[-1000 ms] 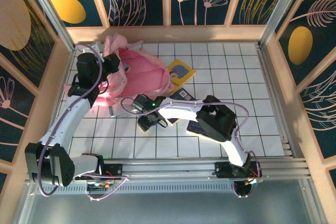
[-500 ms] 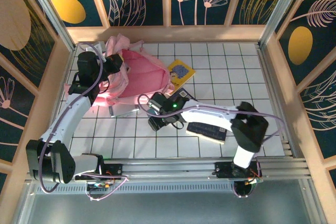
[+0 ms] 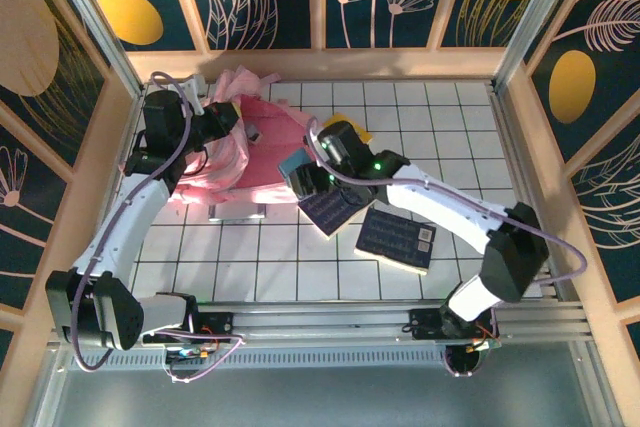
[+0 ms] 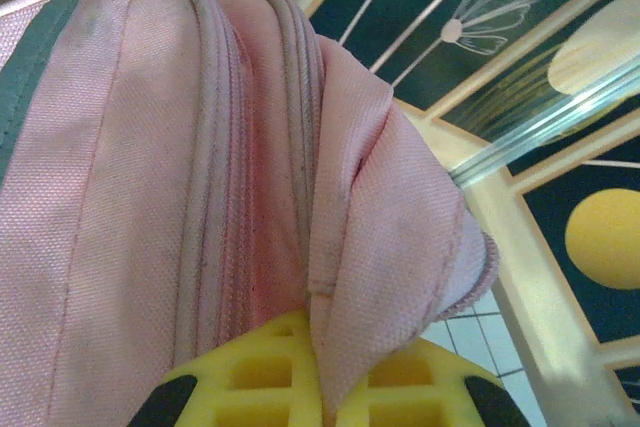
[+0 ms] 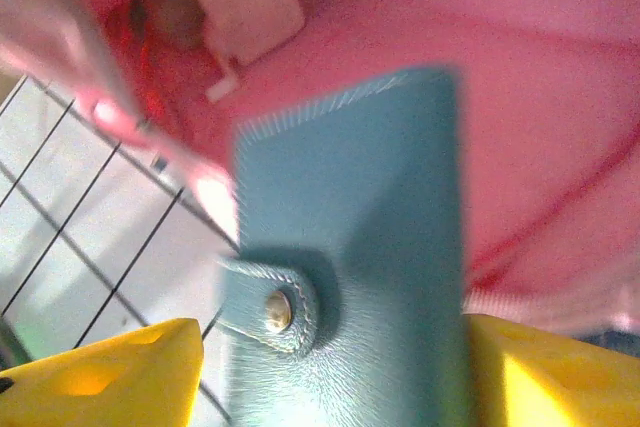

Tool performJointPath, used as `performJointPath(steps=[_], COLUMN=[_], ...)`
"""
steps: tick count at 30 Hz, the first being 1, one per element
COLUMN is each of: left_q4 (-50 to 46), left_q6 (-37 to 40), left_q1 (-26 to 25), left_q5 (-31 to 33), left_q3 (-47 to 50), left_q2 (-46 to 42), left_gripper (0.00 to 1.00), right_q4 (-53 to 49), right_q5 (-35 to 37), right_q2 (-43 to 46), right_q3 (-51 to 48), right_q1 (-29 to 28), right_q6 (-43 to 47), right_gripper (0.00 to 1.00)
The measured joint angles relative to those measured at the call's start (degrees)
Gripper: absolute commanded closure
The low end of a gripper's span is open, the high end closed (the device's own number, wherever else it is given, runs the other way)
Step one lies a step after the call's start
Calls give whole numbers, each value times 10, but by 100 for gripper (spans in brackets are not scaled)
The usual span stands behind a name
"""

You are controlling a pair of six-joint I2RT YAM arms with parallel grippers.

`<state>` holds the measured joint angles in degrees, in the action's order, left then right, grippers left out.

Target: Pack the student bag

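Slumping at the far left of the desk, the pink student bag is held by a fold of its own cloth. The left hand is clamped shut on that fold, with the fabric pinched between its yellow fingers beside the zip seams. Reaching in from the other side, the right hand grips a teal snap-buttoned case by its lower end. The case's free end points out over the pink fabric just ahead of the hand. Beyond it, what looks like the bag's inside shows a small white item, too blurred to name.

Packing the case appears to be the step in hand. Done well, the left hand would hold the fold high so the soft mouth does not sag shut. The right hand would carry the case in free end first, low and clear of the white item, letting go only once it is well past the zip line.

Two dark books lie flat behind the right hand, the first dark book just beside it. The second dark book is farther off, towards the arm's base.
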<state>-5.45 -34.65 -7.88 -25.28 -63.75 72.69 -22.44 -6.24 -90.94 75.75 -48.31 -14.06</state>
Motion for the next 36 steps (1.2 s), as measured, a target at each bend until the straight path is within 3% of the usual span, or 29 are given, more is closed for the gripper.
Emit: performJointPath(steps=[10, 14, 18, 22, 31, 36], left_q4=[-28, -37, -43, -43, -57, -49], left_q6=[-2, -1, 1, 1, -9, -19], left_q1=[-7, -7, -7, -7, -9, -1], left_q5=[-46, -46, -43, -31, 59, 81], left_q3=[-12, -14, -16, -16, -59, -106], left_q2=[-5, -8, -11, -11, 6, 62], left_gripper=[100, 100, 100, 100, 100, 100], right_q4=[-5, -15, -17, -13, 56, 89], right_q5=[34, 54, 62, 54, 11, -10], right_q2=[-235, -268, -238, -186, -7, 28], right_q3=[223, 259, 225, 169, -12, -45], right_q1=[7, 7, 10, 21, -24, -44], right_q6=[2, 6, 15, 22, 52, 61], right_gripper=[34, 33, 35, 43, 40, 39])
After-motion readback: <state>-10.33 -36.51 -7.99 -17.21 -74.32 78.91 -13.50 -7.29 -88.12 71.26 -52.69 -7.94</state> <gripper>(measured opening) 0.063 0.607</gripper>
